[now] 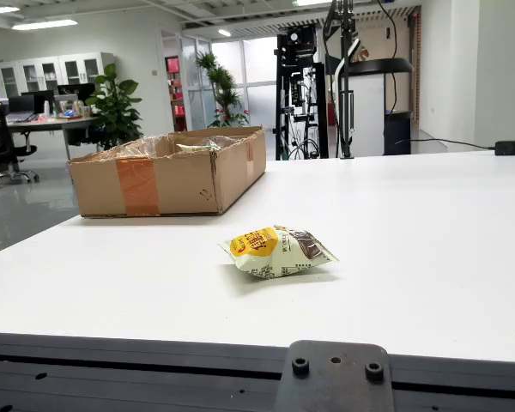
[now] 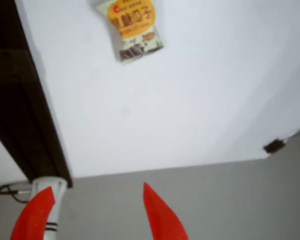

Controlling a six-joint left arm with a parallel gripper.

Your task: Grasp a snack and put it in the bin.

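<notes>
Jaws: my red 2-finger gripper (image 2: 97, 212) spread, empty | Target: 1 yellow-green foil snack packet (image 2: 133, 28) flat on white tabletop (image 1: 429, 240), well ahead of fingertips (wrist view), long axis roughly along approach | Bin: brown cardboard box (image 1: 167, 172) beyond.

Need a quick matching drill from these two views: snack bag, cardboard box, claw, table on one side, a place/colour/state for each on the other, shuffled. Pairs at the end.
Things:
1. snack bag
2. cardboard box
3. claw
4. table

Descriptions:
A. red fingers spread apart, nothing between them
B. white, flat, carries the other items
C. brown, top open, orange tape on its front, at the far left in the fixed view
D. yellow and pale green, lying alone on the surface in front of the box

Pairs: 1-D, 2-C, 3-A, 4-B
</notes>
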